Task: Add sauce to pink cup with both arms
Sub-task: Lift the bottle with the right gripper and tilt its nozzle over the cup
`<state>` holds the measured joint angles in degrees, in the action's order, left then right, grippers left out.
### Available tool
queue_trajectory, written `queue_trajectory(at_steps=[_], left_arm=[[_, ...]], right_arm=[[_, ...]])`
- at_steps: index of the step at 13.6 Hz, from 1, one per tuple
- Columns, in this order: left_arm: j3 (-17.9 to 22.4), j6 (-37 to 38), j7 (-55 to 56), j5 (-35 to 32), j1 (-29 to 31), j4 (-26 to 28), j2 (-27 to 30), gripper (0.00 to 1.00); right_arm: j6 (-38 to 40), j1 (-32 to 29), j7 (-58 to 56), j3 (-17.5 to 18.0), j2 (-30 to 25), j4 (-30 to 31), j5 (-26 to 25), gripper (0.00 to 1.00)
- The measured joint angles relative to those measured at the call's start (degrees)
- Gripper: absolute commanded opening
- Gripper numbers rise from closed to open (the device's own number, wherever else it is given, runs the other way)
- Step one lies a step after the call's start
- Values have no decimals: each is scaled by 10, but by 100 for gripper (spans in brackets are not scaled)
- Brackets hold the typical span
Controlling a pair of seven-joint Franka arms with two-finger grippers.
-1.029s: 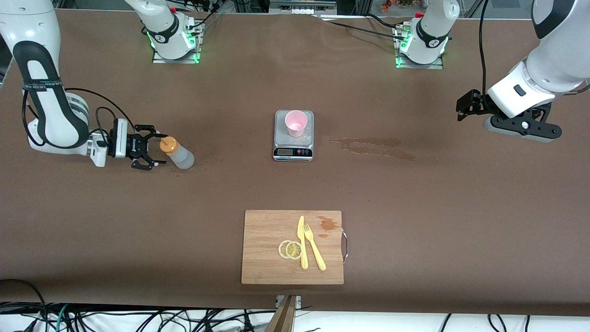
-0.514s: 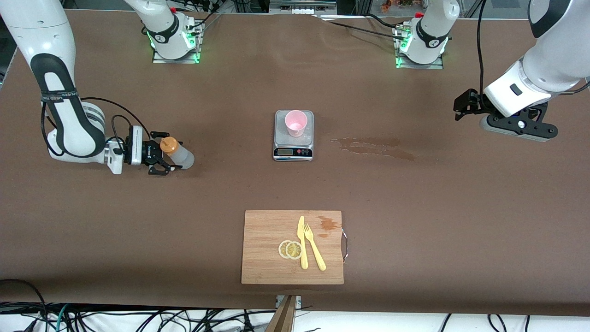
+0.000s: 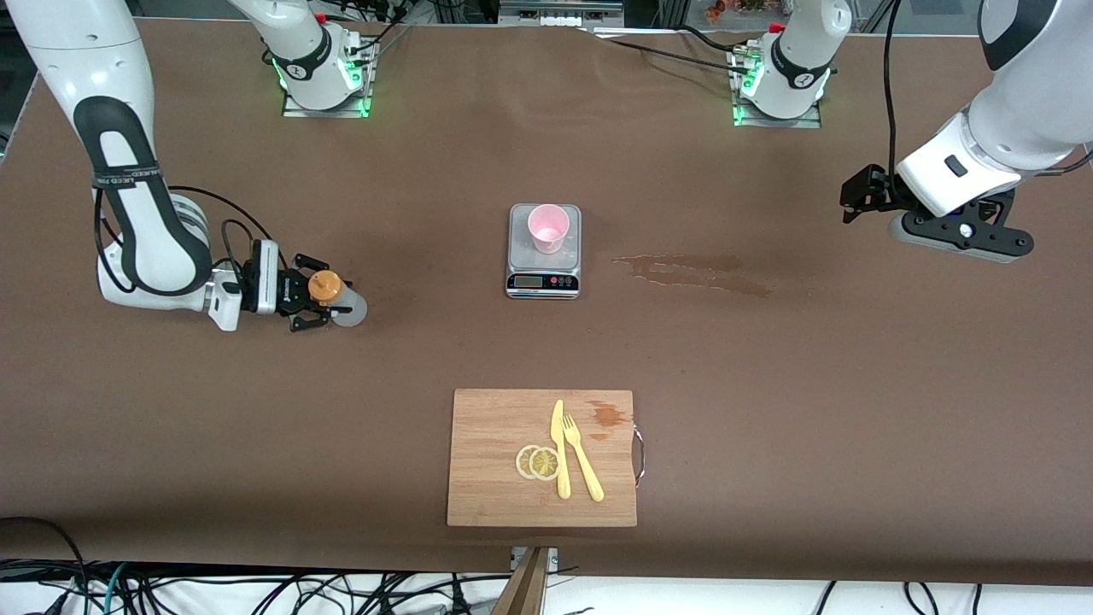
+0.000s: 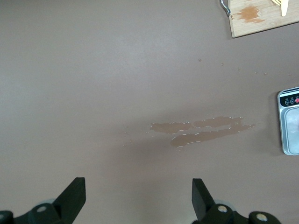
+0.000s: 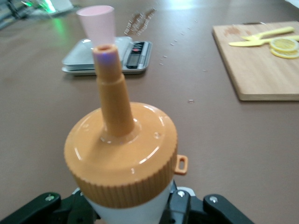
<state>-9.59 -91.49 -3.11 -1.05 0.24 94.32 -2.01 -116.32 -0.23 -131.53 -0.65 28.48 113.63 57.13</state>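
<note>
Sauce bottle (image 3: 337, 299), on the desk well toward the right arm's end from the scale (image 3: 545, 252) bearing your pink cup (image 3: 547, 227): right hand (image 3: 312, 297) has just closed around it, ready to lift. Left hand (image 3: 861, 195) waits open above the desk.

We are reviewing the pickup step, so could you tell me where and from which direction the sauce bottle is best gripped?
Grip the sauce bottle on its translucent body, just under the wide orange cap, coming in level from the right arm's end of the table. It stands upright, and the cap's overhang should help stop slipping. The right gripper is closing there; the left gripper waits, open.
</note>
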Motion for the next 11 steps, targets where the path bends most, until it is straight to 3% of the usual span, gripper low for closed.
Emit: queue_trajectory(at_steps=[2, 6, 11], left_arm=[[0, 0, 0, 0, 0, 0, 0, 100], [0, 0, 0, 0, 0, 0, 0, 100], [0, 0, 0, 0, 0, 0, 0, 100]], right_arm=[[-49, 47, 116, 2, -37, -14, -65, 0], [-76, 140, 412, 4, -118, -21, -265, 0], [-34, 208, 609, 5, -129, -52, -416, 0]])
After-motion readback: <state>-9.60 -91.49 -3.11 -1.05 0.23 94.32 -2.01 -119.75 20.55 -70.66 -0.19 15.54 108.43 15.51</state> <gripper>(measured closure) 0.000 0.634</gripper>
